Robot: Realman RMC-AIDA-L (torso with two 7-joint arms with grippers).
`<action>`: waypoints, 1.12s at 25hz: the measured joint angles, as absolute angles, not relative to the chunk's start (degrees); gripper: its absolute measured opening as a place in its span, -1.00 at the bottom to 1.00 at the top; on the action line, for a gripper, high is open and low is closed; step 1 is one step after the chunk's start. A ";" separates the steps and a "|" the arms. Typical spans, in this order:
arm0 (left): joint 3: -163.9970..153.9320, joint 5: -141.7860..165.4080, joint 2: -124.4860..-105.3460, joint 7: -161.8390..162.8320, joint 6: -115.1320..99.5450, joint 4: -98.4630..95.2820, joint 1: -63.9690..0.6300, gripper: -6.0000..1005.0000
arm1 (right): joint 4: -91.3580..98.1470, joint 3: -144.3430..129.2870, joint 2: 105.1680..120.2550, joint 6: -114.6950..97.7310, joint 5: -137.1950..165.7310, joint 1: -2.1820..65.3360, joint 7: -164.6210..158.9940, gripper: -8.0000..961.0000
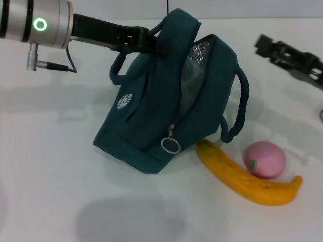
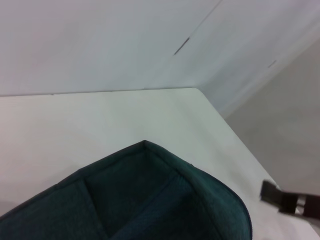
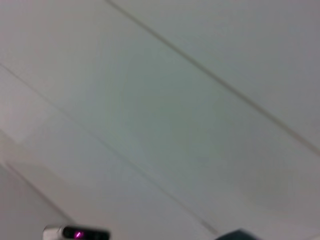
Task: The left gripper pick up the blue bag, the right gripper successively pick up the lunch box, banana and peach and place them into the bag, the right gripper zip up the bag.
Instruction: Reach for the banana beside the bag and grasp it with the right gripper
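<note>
Teal blue bag (image 1: 151,111) hanging tilted from left gripper (image 1: 151,43), fingers clamping its top edge; open mouth facing right gripper (image 1: 290,55), grip indiscernible; banana (image 1: 247,176) lying below.

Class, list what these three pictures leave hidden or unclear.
- Inside of the blue bag: head view, hidden by its walls, so no lunch box can be confirmed.
- Left gripper: fingertips buried in the bag's top.
- Right gripper: blurred, fingers unclear.
- Right wrist view: only blurred pale surface.
</note>
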State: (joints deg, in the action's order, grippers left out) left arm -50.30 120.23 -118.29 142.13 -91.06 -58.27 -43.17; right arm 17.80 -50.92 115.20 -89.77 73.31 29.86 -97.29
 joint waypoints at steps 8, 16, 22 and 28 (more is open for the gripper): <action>-49.83 120.27 -118.24 141.55 -90.73 -57.66 -43.04 -0.88 | 21.73 -51.44 111.61 -85.43 75.54 24.94 -96.64 0.44; -49.83 120.62 -118.29 141.42 -90.16 -57.48 -43.11 -0.88 | 30.79 -52.88 110.03 -85.12 87.43 23.83 -95.34 0.41; -50.07 120.70 -118.30 141.28 -89.11 -57.40 -43.01 -0.88 | 46.69 -53.73 111.74 -98.29 88.79 20.58 -97.48 0.39; -49.86 120.74 -118.17 140.97 -88.35 -56.04 -42.99 -0.88 | 73.91 -56.50 114.63 -101.60 104.41 19.01 -115.92 0.37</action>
State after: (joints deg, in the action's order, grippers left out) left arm -49.86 120.74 -118.17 140.97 -88.35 -56.04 -42.99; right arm 73.91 -56.50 114.63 -101.60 104.41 19.01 -115.92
